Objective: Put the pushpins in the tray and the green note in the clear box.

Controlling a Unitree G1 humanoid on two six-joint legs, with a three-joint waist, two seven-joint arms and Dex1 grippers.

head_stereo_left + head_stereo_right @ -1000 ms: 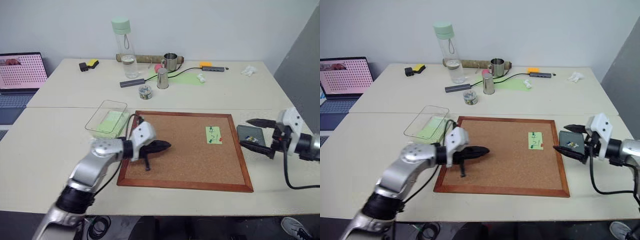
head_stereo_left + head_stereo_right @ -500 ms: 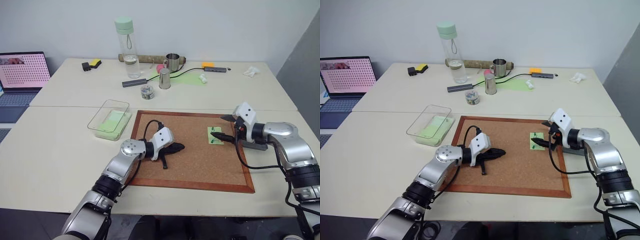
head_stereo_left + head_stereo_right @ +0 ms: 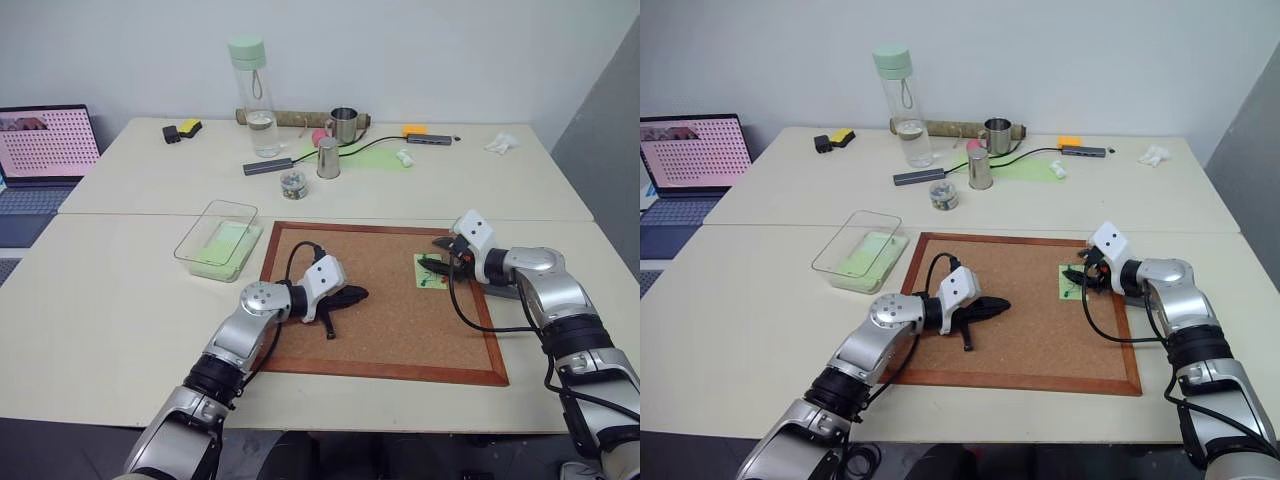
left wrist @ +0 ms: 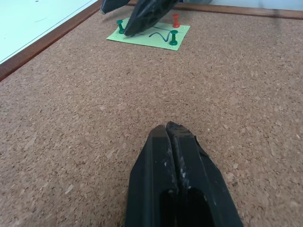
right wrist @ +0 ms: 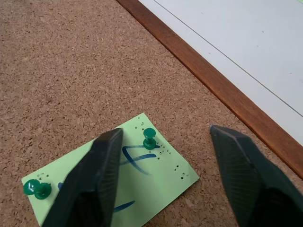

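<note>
Pushpins [image 5: 149,138] pin the green note [image 5: 118,189] to the corkboard [image 3: 400,330], so I have my right tool [image 5: 163,177] spread open around a green pin, gripping nothing. Left tool [image 4: 173,142] rests shut and empty mid-board, out of the way.

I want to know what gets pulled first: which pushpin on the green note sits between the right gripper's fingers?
The green pushpin at the note's corner nearest the board's wooden frame; the other green pin lies outside the fingers.
</note>
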